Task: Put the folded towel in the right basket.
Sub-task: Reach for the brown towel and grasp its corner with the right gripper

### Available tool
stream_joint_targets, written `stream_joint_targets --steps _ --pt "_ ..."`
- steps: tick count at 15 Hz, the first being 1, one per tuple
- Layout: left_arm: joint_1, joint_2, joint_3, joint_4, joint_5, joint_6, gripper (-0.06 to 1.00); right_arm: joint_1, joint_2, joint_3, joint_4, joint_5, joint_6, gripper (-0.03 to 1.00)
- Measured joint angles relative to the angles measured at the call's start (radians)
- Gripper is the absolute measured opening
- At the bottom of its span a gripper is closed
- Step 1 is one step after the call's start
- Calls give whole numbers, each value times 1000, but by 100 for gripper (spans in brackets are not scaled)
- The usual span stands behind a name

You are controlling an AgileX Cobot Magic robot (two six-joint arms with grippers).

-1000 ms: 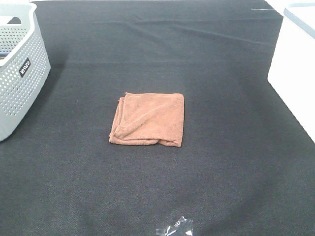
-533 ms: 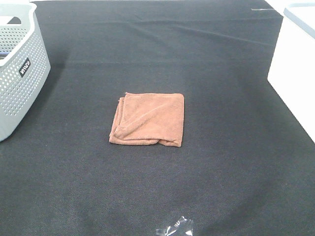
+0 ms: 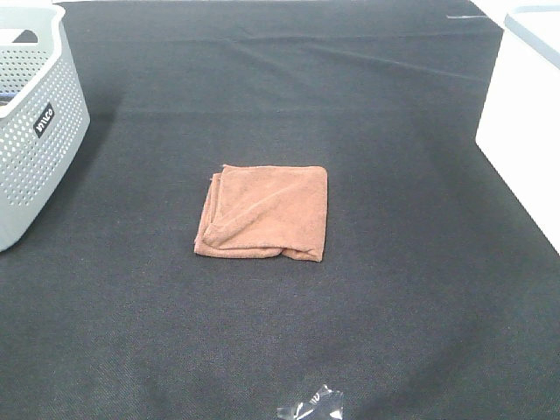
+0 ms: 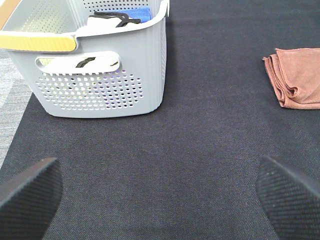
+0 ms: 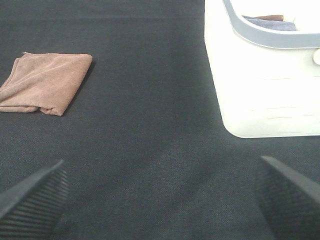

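From my station I found the folded rust-brown terry towel (image 3: 262, 214) lying flat near the middle of the black cloth tabletop (image 3: 394, 306), touched by nothing. It sat well apart from both containers, presumably so either arm could reach it. Its loose, layered edges faced the grey perforated plastic basket (image 3: 35, 140) on the left. The cleaner fold faced the white plastic basket (image 5: 265, 90) on the right, which was the target.

The right gripper (image 5: 160, 200) was released and empty. Its two ribbed pads (image 5: 30, 200) were spread wide at the edges of its wrist view, with only bare cloth between them. The left gripper (image 4: 160, 200) was spread just as wide and held nothing. Neither arm showed in the high view, so I judged both were parked back at the near edge with no approach begun.

Folded cloths (image 5: 267, 21) already lay in the white basket, though I saw room above them. I judged the right arm the natural one for the pick, as it lay between the towel and that basket. A pinch across the stacked layers looked wise to me, since a grip on the top ply alone could let the towel unfold. A scrap of clear crumpled film (image 3: 311, 405) lay near the front edge, clear of the likely path.
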Motion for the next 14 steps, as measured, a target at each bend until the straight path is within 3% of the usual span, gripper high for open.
stream_joint_targets --steps 14 --pt "0 0 0 0 0 0 98 0 0 0 0 0 0 97"
